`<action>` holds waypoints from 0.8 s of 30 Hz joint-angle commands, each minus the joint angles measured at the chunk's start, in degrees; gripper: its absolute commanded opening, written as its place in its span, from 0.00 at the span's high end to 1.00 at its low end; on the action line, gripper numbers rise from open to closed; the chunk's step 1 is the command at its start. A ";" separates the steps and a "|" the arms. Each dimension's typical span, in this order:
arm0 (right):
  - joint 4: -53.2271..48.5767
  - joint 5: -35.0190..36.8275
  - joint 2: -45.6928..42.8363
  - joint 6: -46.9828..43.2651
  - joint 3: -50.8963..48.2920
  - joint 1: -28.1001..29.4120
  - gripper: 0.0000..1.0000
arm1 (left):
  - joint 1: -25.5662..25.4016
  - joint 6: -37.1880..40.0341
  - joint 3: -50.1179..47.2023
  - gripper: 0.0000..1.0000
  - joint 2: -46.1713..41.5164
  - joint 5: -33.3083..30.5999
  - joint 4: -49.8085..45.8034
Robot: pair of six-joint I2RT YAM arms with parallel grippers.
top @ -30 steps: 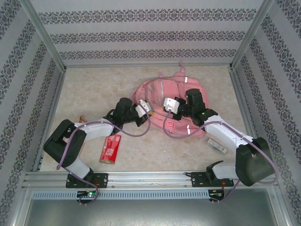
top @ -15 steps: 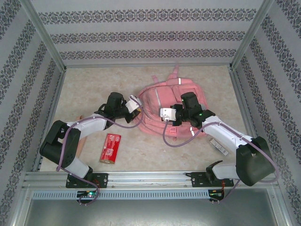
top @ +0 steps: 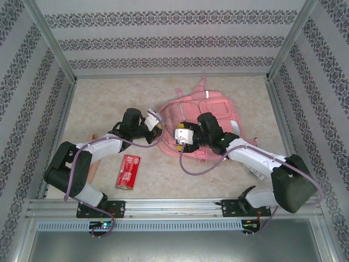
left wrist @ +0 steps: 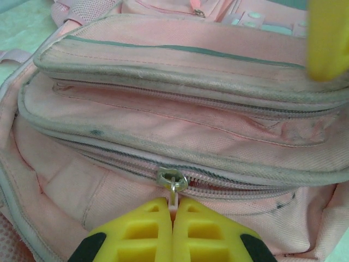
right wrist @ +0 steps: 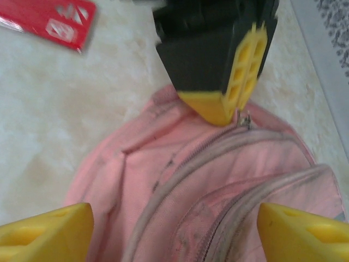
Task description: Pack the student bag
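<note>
When viewed from above, second item from the left: flat red rectangular printed packet point(top: 128, 171), lying on the pale marbled tabletop point(top: 92, 103) near the front rail, beside the left arm's elbow and well apart from the bag.
Left gripper point(top: 158, 126): at the left edge of the bag, pointing right; yellow plastic fingers point(left wrist: 150, 224) pressed together, pinching a small metal zipper pull point(left wrist: 173, 192).
Zipper pull: hanging from a silver slider point(left wrist: 172, 178) on the nearest zip line in the left wrist view, that zip open to the right of the slider.
Student bag: large soft pink fabric backpack point(top: 212, 109), lying flat right of centre on the tabletop, front pockets facing up, shoulder straps trailing toward the far wall; grey smudges along the piping of the stacked pockets.
Right gripper point(top: 177, 139): above the near-left part of the backpack, facing the left gripper; yellow fingers point(right wrist: 46, 232) spread wide with nothing between them, only pink fabric below; contact with the fabric impossible to tell.
Right arm point(top: 256, 158): stretched from the front-right base across the near-right corner of the backpack.
</note>
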 commanded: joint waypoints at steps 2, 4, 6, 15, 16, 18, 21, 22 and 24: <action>3.88 13.71 4.00 2.25 0.04 2.98 0.19 | -0.44 -2.33 -1.35 1.00 -2.38 -0.11 6.23; 5.59 19.39 5.29 0.91 -0.65 4.37 0.27 | -0.44 -1.48 -1.26 1.00 -2.21 -0.88 5.26; 7.07 25.66 6.17 -2.26 -1.46 5.91 0.44 | -0.31 -0.70 -1.41 1.00 -1.90 -1.58 4.98; 0.15 11.98 0.38 -21.85 -4.83 3.11 0.97 | 2.45 0.49 -3.20 1.00 -2.18 -4.99 8.29; -2.89 7.80 -0.63 -25.40 -4.41 1.65 0.99 | 2.45 1.28 -2.08 1.00 -2.29 -5.18 5.82; -7.84 1.57 -1.77 -31.71 -3.21 -1.62 1.00 | 2.53 1.63 -0.72 1.00 -2.64 -6.36 2.85; -13.06 -1.04 -2.83 -43.67 -3.05 -5.24 1.00 | 2.54 0.93 -1.80 1.00 -4.01 -13.05 3.00; -15.04 -2.35 -3.36 -46.54 -2.97 -6.57 1.00 | 2.58 1.32 -2.83 1.00 -4.74 -16.46 3.82; -15.99 -3.43 -4.15 -48.40 -3.33 -8.49 0.87 | 2.88 2.35 -3.50 1.00 -5.65 -20.33 3.86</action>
